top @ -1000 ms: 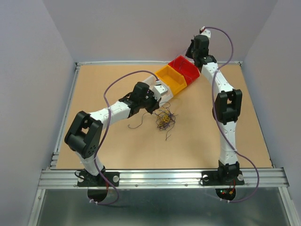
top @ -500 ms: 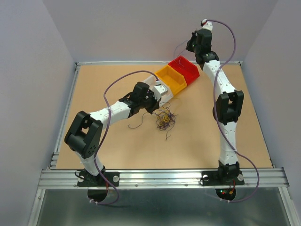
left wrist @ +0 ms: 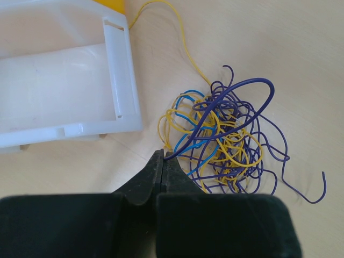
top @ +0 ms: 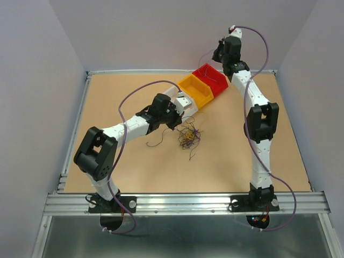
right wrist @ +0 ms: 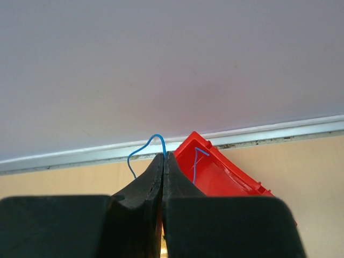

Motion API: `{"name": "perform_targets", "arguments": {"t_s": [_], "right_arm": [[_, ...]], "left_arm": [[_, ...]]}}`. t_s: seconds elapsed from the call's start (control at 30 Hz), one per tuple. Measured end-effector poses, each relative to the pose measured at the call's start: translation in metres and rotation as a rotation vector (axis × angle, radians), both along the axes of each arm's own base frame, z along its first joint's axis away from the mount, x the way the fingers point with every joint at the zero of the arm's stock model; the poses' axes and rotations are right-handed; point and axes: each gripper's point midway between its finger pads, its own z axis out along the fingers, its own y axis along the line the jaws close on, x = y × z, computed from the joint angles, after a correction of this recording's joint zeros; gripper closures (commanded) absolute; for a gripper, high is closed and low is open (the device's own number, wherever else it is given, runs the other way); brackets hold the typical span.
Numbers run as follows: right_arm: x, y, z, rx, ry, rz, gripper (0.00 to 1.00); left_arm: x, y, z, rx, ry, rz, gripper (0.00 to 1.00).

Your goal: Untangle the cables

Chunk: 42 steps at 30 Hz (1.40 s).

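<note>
The cables point(top: 188, 137) lie as a clump of yellow, dark purple and blue wires on the table, and the clump shows in the left wrist view point(left wrist: 226, 140). My left gripper point(top: 179, 125) is at the clump's near left edge, shut on a dark purple wire point(left wrist: 231, 94) that arches over the clump; its tips point(left wrist: 163, 156) are pressed together. My right gripper point(top: 216, 54) is raised above the red bin point(top: 211, 78), shut on a thin blue wire point(right wrist: 142, 153) that loops out to the left of its tips point(right wrist: 164, 157). Another blue wire point(right wrist: 196, 161) lies in the red bin point(right wrist: 231, 174).
A white bin point(top: 183, 102), a yellow bin point(top: 196, 90) and the red bin stand in a diagonal row behind the clump. The white bin point(left wrist: 64, 70) shows in the left wrist view. A loose dark strand point(top: 156, 144) lies left of the clump. Grey walls surround the table.
My right gripper has risen a little with the blue wire in it. The left arm and the clump have not moved.
</note>
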Motion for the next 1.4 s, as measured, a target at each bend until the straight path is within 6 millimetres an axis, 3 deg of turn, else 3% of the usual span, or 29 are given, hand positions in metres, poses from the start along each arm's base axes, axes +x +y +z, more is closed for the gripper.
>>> {"name": "perform_targets", "arguments": {"t_s": [0.3,0.53,0.67,0.8,0.97,1.13,1.33,1.4], "right_arm": [[-0.017,-0.011,-0.083,-0.034,0.164,-0.045,0.99],[-0.015,-0.013,-0.104,-0.031,0.187,-0.068,0.99],[-0.010,-0.012,-0.128,-0.029,0.212,-0.073,0.99],[-0.010,-0.012,-0.166,-0.042,0.270,-0.077,0.99],[-0.011,-0.013,-0.190,-0.051,0.306,-0.076,1.00],[-0.024,-0.016,-0.210,-0.046,0.341,-0.085,0.99],[-0.066,-0.026,-0.235,-0.061,0.435,-0.105,0.99],[-0.078,-0.028,-0.237,-0.060,0.445,-0.118,0.94]], "left_arm": [[0.000,0.000,0.000,0.001,0.000,-0.001,1.00],[-0.002,-0.002,0.000,0.003,-0.001,-0.004,1.00],[-0.001,-0.001,0.000,0.005,-0.003,-0.003,1.00],[-0.001,-0.001,0.000,0.006,-0.003,-0.003,1.00],[-0.001,-0.001,-0.001,0.009,-0.003,-0.002,1.00],[-0.001,-0.001,-0.001,0.012,-0.005,-0.001,1.00],[-0.003,-0.003,-0.001,0.012,-0.006,-0.008,1.00],[-0.004,-0.003,-0.001,0.012,-0.007,-0.008,1.00]]}}
